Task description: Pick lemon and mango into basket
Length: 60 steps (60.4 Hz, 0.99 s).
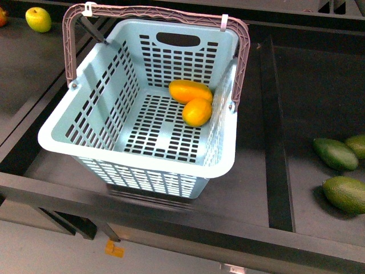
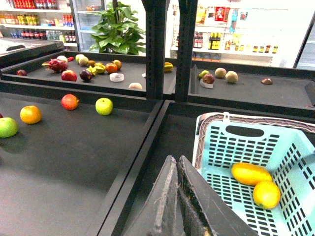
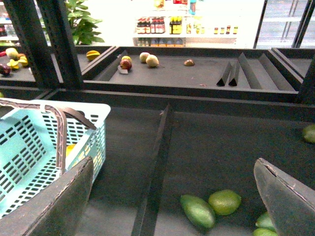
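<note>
Front view shows us the lemon (image 1: pixel 197 112) and the mango (image 1: pixel 190 91) lying together on the slotted floor of the basket (image 1: pixel 85 123), touching each other near its far right corner, the mango behind and the lemon just in front of it. We judge both fruits placed, so the picking looks done. The brown handle (image 1: pixel 71 48) stands raised over the basket's far rim, held by white clips (image 1: pixel 89 8). Neither arm shows in this view. From the left wrist view we see our left pincer (image 2: pixel 177 196) with its two dark fingers pressed together and nothing between them, just beside the basket's near wall. From the right wrist view our right pincer (image 3: pixel 177 196) has its fingers wide apart and empty, over the dark tabletop (image 3: pixel 221 147) to the right of the basket, with green avocados (image 3: pixel 197 210) lying near it. A yellow-green apple (image 1: pixel 38 19) sits well apart at the far left. What could go wrong now, in our judgement: the basket stands close to the tabletop's front edge, so a bump from either arm could tip or slide it, and the fruits could roll about on its floor; the raised handle could also snag an arm crossing above. Bottles and packets stand on distant shop shelves, but their labels are too small for us to read.
</note>
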### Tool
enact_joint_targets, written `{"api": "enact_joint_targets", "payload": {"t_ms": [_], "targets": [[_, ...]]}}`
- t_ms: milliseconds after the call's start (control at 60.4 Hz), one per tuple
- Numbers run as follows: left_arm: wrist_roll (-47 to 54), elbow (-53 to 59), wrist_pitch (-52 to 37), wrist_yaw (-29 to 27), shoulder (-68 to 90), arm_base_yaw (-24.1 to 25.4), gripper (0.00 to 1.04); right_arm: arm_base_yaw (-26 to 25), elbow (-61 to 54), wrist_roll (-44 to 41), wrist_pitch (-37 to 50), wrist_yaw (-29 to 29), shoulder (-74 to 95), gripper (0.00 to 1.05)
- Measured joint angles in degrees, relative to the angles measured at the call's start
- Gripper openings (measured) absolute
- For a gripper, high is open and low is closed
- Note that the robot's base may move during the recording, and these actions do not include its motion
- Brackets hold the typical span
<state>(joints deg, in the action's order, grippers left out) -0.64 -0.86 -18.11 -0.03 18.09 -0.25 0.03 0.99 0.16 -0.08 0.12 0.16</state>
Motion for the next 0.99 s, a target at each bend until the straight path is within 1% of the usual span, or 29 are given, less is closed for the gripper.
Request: {"api": "enact_joint_targets", "payload": {"t_ms": [381,398,431,464,994], "targets": [[0.0,0.0,7.89,0.0,-7.89,0.0,0.03,0.0,0.0,0.0,0.0,0.0,0.0,0.96],[0.0,0.0,9.46,0.0,-9.29,0.0,0.03,0.0,0.0,0.0,0.0,0.0,0.0,0.96],[0.02,0.0,15.96,0.0,-14.03,0.0,0.03,0.0,0.0,0.0,0.0,0.0,0.0,0.96],[0.02,0.0,17.49,0.0,-16.35,0.0,0.03,0.0,0.0,0.0,0.0,0.0,0.0,0.96],[0.02,0.0,18.03,0.0,-17.73,0.0,0.03,0.0,0.0,0.0,0.0,-0.02,0.0,0.96]]}}
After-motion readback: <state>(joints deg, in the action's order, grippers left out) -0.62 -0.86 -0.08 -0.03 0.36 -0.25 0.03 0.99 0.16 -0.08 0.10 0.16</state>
